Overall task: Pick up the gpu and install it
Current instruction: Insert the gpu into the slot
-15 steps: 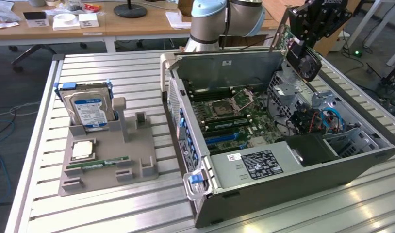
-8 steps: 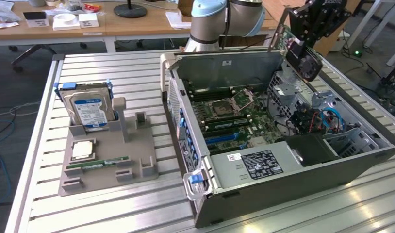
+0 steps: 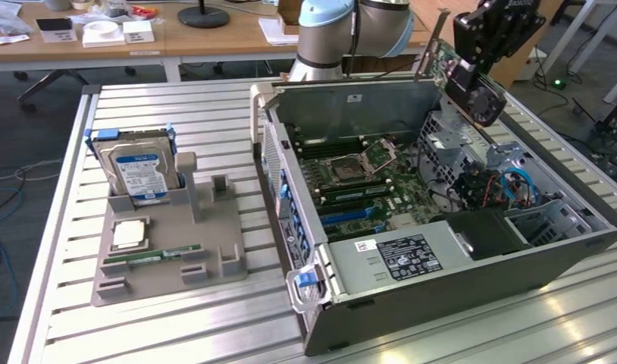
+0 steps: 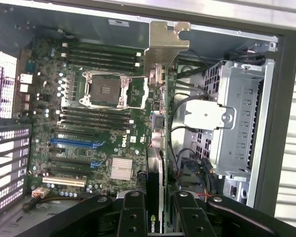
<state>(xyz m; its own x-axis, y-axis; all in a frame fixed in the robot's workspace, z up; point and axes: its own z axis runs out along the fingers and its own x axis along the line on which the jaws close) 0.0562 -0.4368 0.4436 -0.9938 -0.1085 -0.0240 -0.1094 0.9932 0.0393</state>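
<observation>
Table [image 3: 167, 326] of metal slats carries an open computer case [image 3: 440, 303], laid on its side so the motherboard [image 4: 89, 118] faces up. Above it, the claw [image 4: 160, 215] grips the gpu [image 4: 160, 143] edge-on, probably to line it up with a slot.

The gripper [image 4: 160, 210] is matte black. The gpu [image 4: 159, 123] shows a green board edge and a shiny silver bracket. The motherboard [image 4: 103, 133] is dark green, speckled with silver parts and crossed by black slots and one bright blue slot [image 4: 71, 143]. Its silver heatsink [image 4: 122, 169] has fine parallel ridges. The computer case [image 3: 440, 296] is dark grey, with blue cables [image 3: 516, 182]. The table [image 3: 187, 114] is silver metal, striped with long grooves. A beige-grey holder [image 3: 167, 265] carries a silver hard drive [image 3: 136, 171] labelled blue and white, and a green memory stick [image 3: 151, 256].
</observation>
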